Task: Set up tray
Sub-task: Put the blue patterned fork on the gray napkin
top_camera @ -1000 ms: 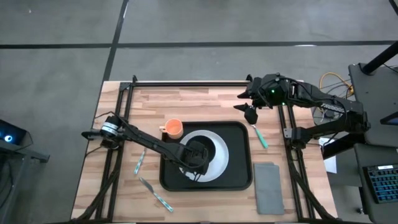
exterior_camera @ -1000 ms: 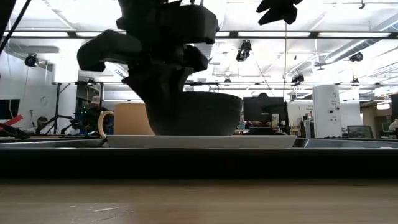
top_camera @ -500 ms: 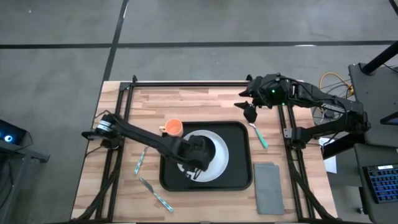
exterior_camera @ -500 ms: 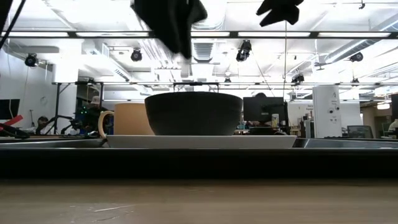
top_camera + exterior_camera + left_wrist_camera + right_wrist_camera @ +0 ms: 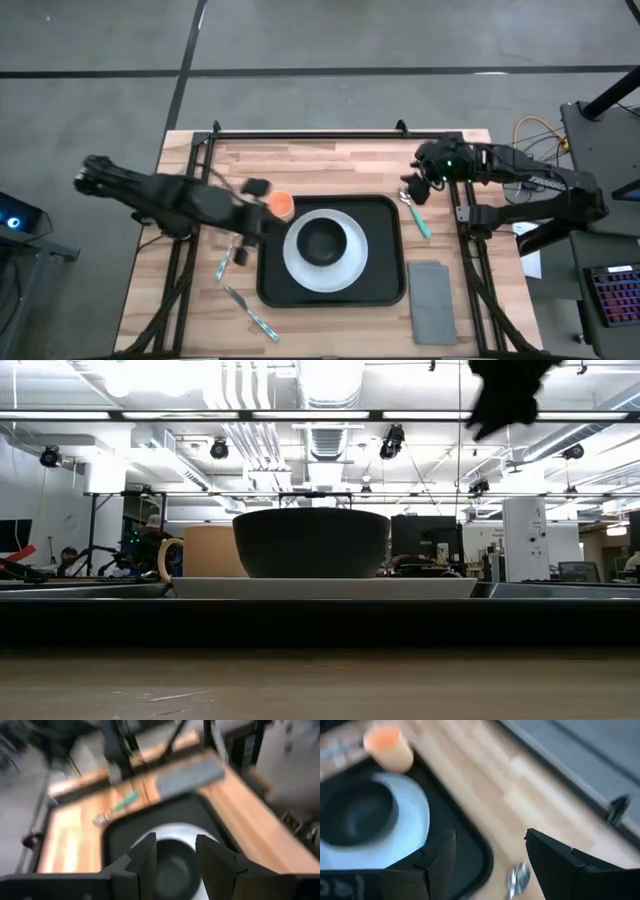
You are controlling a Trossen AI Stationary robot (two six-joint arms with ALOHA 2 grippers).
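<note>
Because the black tray (image 5: 383, 285) is stiff, wide and loaded with a white plate (image 5: 297, 268) and dark bowl (image 5: 321, 241), you should take it by its raised rim and keep it level. Your left end effector (image 5: 243, 250) is part open and empty beside the orange cup (image 5: 281, 205). Your right end effector (image 5: 412, 187) is part open, empty, over the teal-handled spoon (image 5: 417, 217).

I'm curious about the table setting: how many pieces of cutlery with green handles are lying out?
3. One lies right of the tray, near the right hand. Two lie left of the tray: one by its left edge, another nearer the front. None seems hidden.

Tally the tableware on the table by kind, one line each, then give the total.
Tray: 1
Plate: 1
Bowl: 1
Cup: 1
Napkin: 1
Utensils: 3, one right of the tray, two left of it
Total: 8
</note>
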